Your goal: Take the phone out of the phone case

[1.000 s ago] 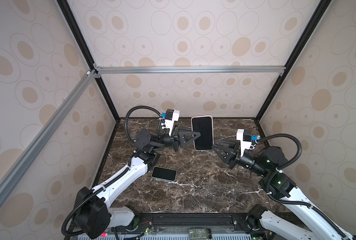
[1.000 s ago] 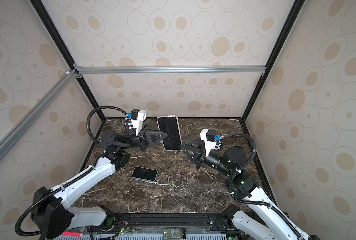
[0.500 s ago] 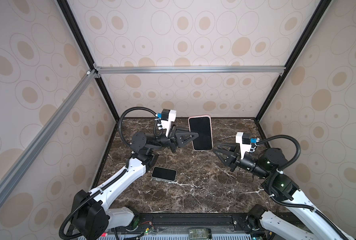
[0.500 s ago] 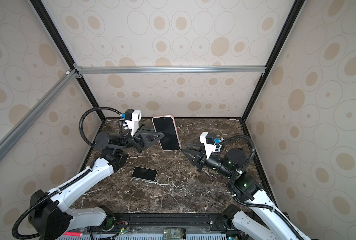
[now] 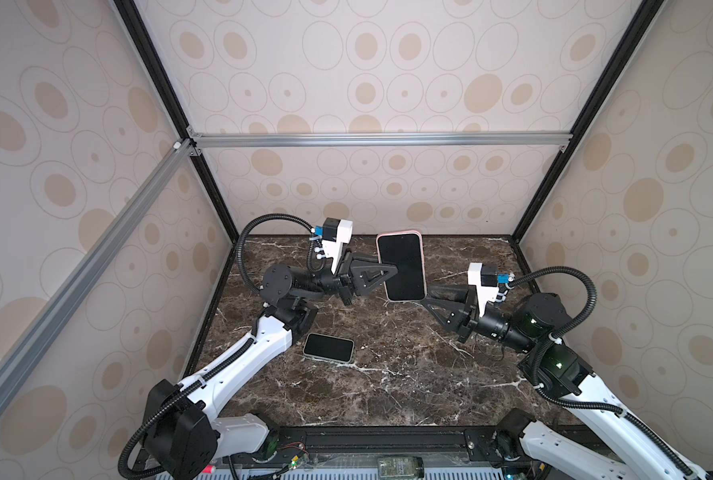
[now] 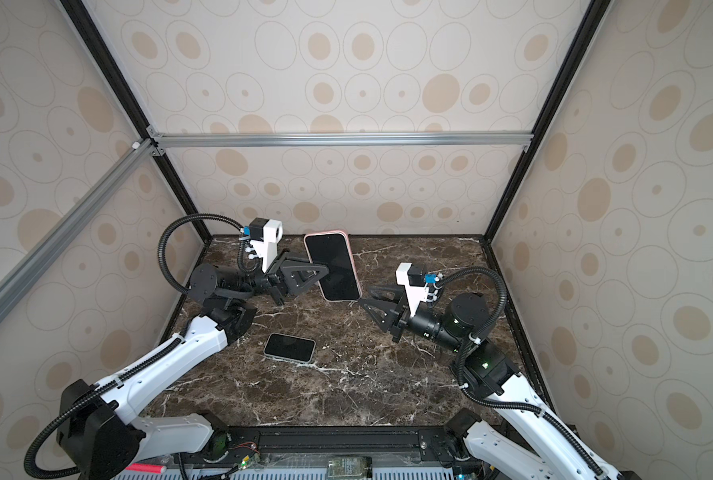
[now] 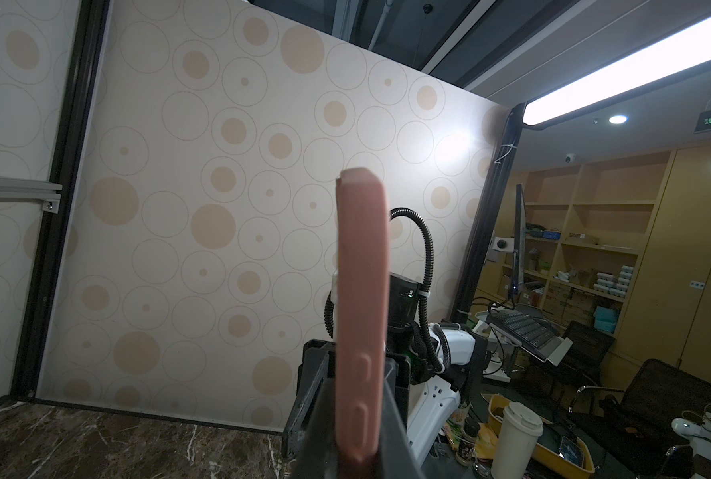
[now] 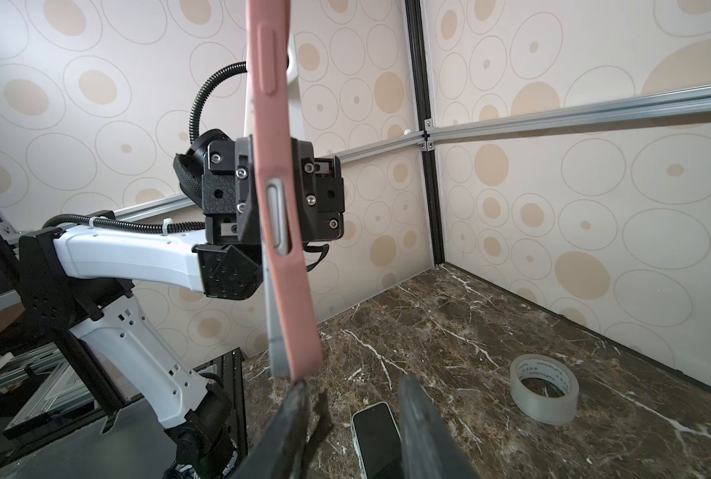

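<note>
A phone with a dark screen sits in a pink phone case and is held upright above the table. My left gripper is shut on the case's long side. My right gripper is open just below the phone's lower right corner. One of its fingertips is right at the case's lower end. There the phone's grey edge stands slightly off the pink rim.
A second phone lies face up on the marble table near the left arm. A roll of clear tape lies on the table in the right wrist view. Patterned walls close in three sides.
The right gripper's jaws have opened a little wider near the phone's lower corner. The left gripper has shifted the cased phone slightly to the left and kept its grip.
</note>
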Controlling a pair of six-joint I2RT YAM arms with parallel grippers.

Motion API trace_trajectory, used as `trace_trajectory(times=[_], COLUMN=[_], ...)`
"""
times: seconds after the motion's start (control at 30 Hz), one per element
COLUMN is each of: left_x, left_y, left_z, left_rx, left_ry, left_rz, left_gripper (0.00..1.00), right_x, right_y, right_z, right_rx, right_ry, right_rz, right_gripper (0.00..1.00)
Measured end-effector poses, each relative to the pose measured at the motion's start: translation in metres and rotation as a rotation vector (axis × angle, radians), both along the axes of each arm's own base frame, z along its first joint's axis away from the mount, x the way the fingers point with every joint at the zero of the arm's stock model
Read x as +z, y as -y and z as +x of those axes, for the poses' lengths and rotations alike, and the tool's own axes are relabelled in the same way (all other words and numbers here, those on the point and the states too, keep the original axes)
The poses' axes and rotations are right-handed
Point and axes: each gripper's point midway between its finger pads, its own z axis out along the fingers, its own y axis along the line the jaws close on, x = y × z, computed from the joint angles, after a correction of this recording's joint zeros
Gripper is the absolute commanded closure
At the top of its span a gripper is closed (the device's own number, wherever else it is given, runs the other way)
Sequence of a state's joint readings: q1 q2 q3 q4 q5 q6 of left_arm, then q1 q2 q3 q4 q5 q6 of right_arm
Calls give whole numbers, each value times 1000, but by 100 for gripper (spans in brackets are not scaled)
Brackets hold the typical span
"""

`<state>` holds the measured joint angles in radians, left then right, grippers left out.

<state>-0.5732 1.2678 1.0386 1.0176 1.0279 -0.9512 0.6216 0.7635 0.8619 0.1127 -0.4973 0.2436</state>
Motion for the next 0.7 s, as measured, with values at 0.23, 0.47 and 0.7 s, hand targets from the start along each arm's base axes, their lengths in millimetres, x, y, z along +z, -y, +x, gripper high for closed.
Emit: trace_trajectory(times=[0.23,0.47,0.7], left_x=[0,0,-1], left_y=[0,0,0], left_z=[0,0,1], left_rx=[0,1,3], left_ry=[0,0,-2], left_rz=[0,1,2], left_gripper=[100,100,100], right_x=[1,4,6], right_y=[-2,-3,0], right_z=[-1,-6,-3], right_rx=[13,41,14], right_ry=[2,15,19], right_rz=[2,10,19], right_gripper=[62,61,63])
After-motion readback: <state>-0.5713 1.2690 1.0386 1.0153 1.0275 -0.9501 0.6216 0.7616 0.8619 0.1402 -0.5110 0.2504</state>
